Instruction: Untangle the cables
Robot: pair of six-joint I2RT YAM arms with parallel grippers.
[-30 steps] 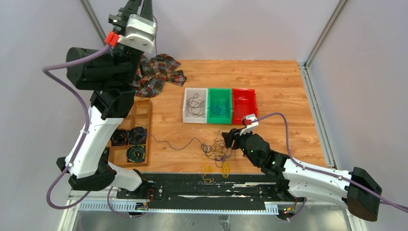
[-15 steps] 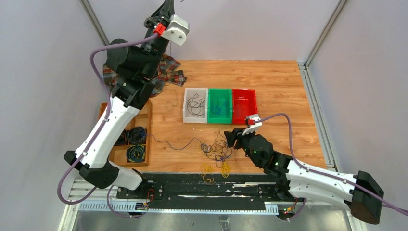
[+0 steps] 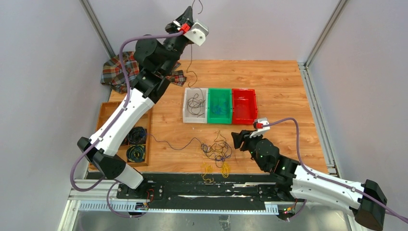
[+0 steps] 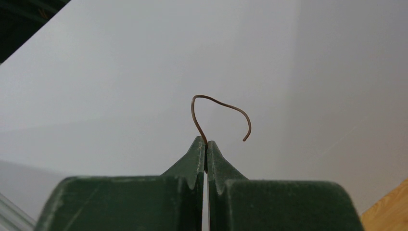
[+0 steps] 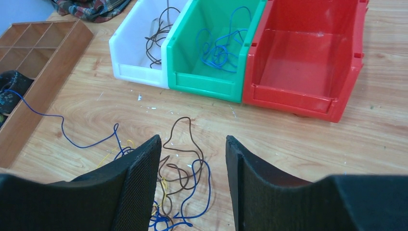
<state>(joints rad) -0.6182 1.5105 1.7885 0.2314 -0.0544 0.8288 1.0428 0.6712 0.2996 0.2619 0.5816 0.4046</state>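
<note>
The left hand [image 4: 206, 144] is raised high over the far side of the light wooden desk [image 3: 288, 86], clenched on a single string-thin dark brown wire [image 4: 216, 102]. A short curl sticks up past the fingertips, and the rest hangs down toward the white plastic bin [image 3: 184, 107].

To finish this step well, the hand should come down until the dangling tail gathers inside the white bin. Only then should it let go, and it should be centred, so the wire does not drape over the wall into the green plastic bin [image 3: 220, 121] beside it.

The right hand [image 5: 192, 144] is released, jaws apart, hovering low just right of the loose tangle of brown, blue and yellow wires [image 3: 216, 151] on the desk. It is well placed to pin that tangle for the next pull.

Count:
- **Bins:** there are three in a row: white, green and the red plastic bin [image 3: 244, 121].
- **Sorted wires:** the white bin holds brown wire and the green bin blue wire, perhaps one or two strands each. The loops overlap too much to be sure. No wire shows in the red bin.
- **Wires in the air:** one.
- **Tangle:** one blue strand trails off to the left, and two small yellow clumps [image 3: 208, 169] lie near the front edge.
- **Coils:** three black coiled bundles [image 3: 137, 135] sit in the wooden compartment tray [image 3: 144, 108].
</note>
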